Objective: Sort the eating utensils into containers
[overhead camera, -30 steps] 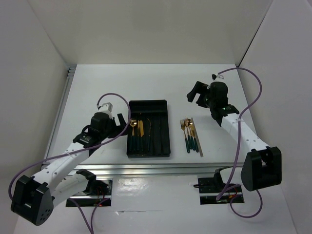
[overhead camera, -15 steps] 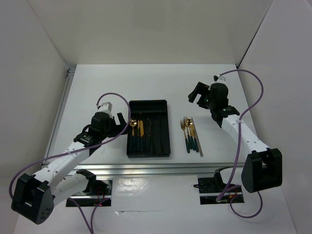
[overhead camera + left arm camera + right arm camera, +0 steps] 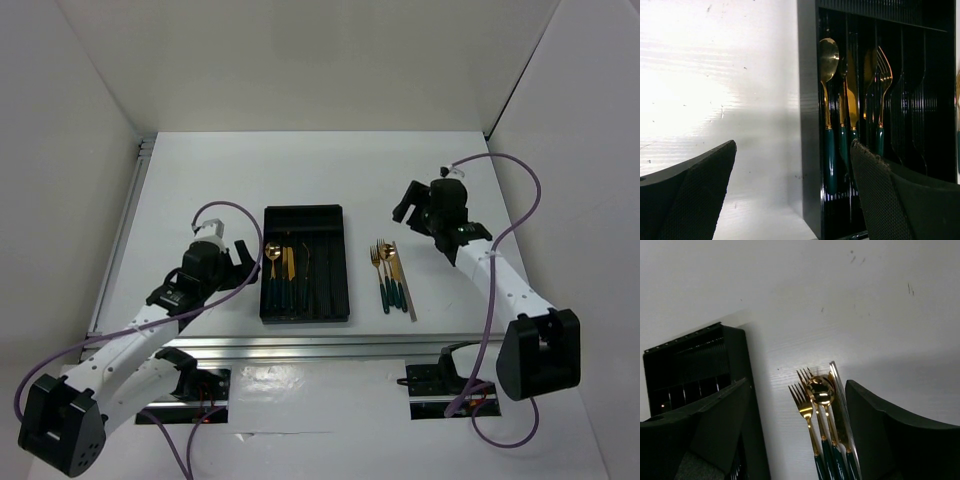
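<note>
The black tray (image 3: 333,262) lies mid-table with a gold spoon (image 3: 272,262), a knife (image 3: 288,264) and a fork (image 3: 307,262) in its left compartments. More green-handled utensils (image 3: 391,276) lie in a tight bunch on the table to its right: two forks, a spoon (image 3: 820,389), a knife and a thin silver piece (image 3: 836,374). My right gripper (image 3: 408,208) hovers open beyond that bunch; in the right wrist view the bunch lies below between its fingers (image 3: 885,425). My left gripper (image 3: 243,256) is open beside the tray's left wall (image 3: 809,125), holding nothing.
A metal rail (image 3: 300,345) runs along the table's near edge, just below the tray. White walls close in the table on the left, back and right. Purple cables (image 3: 520,210) loop from both arms.
My right gripper has come down and nearer, closing in on the bunch of utensils on the table. My left arm has drawn back slightly toward the near left.
</note>
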You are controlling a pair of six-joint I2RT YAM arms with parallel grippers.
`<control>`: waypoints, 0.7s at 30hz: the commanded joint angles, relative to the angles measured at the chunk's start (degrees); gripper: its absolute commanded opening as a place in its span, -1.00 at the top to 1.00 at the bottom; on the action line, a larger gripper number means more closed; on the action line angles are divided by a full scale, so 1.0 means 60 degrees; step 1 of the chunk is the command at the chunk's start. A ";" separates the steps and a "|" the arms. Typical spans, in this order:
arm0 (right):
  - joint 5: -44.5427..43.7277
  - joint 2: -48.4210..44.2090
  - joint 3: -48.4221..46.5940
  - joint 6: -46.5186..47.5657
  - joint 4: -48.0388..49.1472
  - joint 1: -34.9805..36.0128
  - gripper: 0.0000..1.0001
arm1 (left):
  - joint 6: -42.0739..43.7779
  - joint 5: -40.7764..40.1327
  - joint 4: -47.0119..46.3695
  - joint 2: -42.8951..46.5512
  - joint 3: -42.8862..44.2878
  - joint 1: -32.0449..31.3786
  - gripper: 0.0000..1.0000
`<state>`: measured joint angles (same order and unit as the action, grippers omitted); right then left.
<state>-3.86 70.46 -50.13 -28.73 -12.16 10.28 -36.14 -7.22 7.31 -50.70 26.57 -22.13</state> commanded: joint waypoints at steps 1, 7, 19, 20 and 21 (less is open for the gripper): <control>-0.0236 0.0240 -0.0186 -0.0249 -0.0916 -0.0015 -0.67 | 0.0178 -0.0334 -0.0354 0.0232 -0.0092 0.0070 -1.00; 0.0410 0.0517 0.0503 -0.0251 -0.0755 0.0408 -0.34 | 0.0179 -0.0422 -0.0266 0.0232 -0.0092 0.0070 -1.00; -0.1159 0.1265 0.0181 -0.0661 -0.1723 0.1992 -0.06 | 0.0179 -0.0525 -0.0266 0.0144 -0.0092 0.0070 -1.00; -0.1159 0.1265 0.0181 -0.0661 -0.1723 0.1992 -0.02 | 0.0179 -0.0438 -0.0266 0.0057 -0.0092 0.0070 -1.00; -0.1043 0.1265 0.0181 -0.0661 -0.1723 0.2079 0.01 | 0.0179 -0.0437 -0.0266 0.0056 -0.0092 0.0070 -1.00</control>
<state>-8.21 77.87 -47.59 -31.97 -21.80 21.98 -35.99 -9.34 7.31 -50.17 26.17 -22.13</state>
